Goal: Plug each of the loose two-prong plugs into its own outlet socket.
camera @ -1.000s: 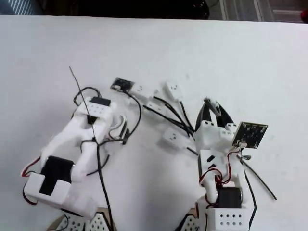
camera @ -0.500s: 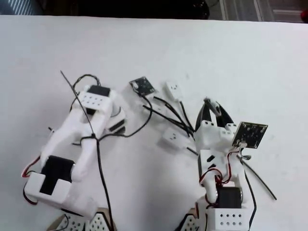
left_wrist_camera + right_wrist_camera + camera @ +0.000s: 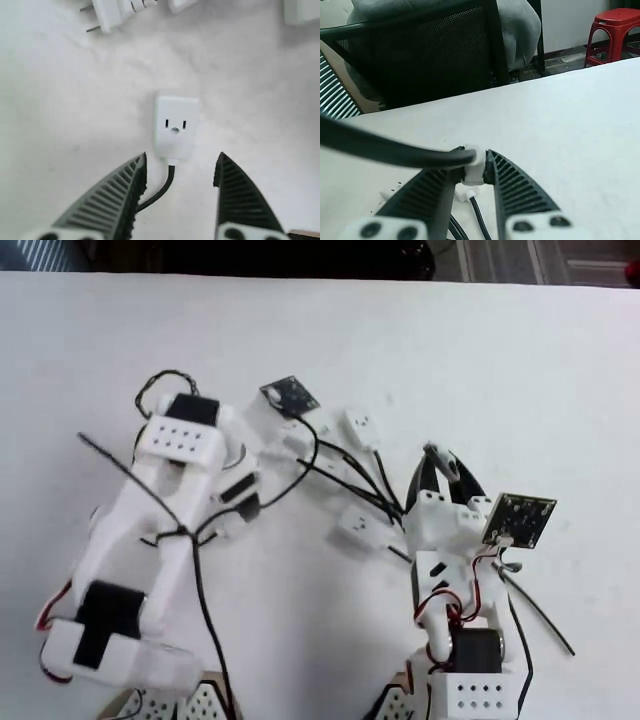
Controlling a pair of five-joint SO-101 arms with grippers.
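Note:
In the left wrist view a white outlet socket [image 3: 175,125] lies face up on the table, its black cable [image 3: 162,187] running back between my fingers. My left gripper [image 3: 182,157] hovers open just short of it. A loose white two-prong plug [image 3: 112,12] lies beyond the socket. My right gripper [image 3: 475,160] is shut on a white plug body [image 3: 472,170] with a black cable [image 3: 380,145]; its prongs are hidden. From above, the right gripper [image 3: 440,465] sits right of two more sockets [image 3: 358,425] [image 3: 355,523].
Black cables [image 3: 350,480] tangle across the table's middle between the two arms. The left arm [image 3: 180,455] lies over its own wires. Bare white tabletop [image 3: 480,350] stretches beyond the sockets. A black chair [image 3: 435,55] and a red stool [image 3: 615,25] stand past the far edge.
The left arm has swung away from its base and a little to the left. The right arm has stayed still with the plug.

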